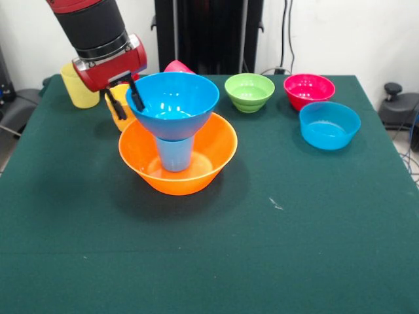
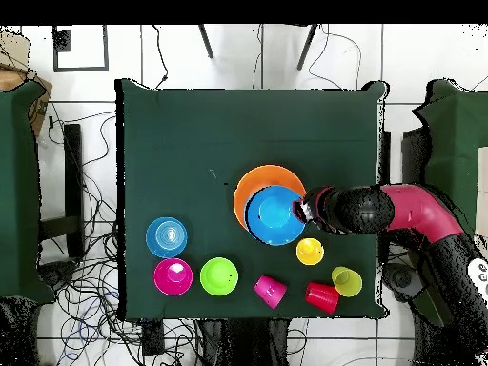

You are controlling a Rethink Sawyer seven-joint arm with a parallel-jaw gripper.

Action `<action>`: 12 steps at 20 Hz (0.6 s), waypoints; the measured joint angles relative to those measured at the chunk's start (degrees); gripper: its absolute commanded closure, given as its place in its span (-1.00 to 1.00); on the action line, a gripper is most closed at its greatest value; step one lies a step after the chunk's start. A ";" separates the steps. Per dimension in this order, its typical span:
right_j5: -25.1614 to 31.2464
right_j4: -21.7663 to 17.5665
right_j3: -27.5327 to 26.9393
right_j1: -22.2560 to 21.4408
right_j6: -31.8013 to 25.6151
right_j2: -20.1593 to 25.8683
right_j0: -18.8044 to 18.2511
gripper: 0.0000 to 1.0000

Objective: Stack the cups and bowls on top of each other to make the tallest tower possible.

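The tower stands left of the table's centre: a large orange bowl, a light blue cup upright in it, and a large blue bowl upright on the cup. My gripper is at the blue bowl's left rim, open. One finger is just inside the rim, the other outside it. Right behind the gripper stands a yellow cup.
A yellow cup stands at the far left corner. A pink cup lies behind the tower, and a red cup beside it. To the right are the green bowl, magenta bowl and small blue bowl.
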 measured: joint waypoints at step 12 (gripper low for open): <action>0.00 -0.40 0.01 0.00 0.00 -0.22 0.03 -1.00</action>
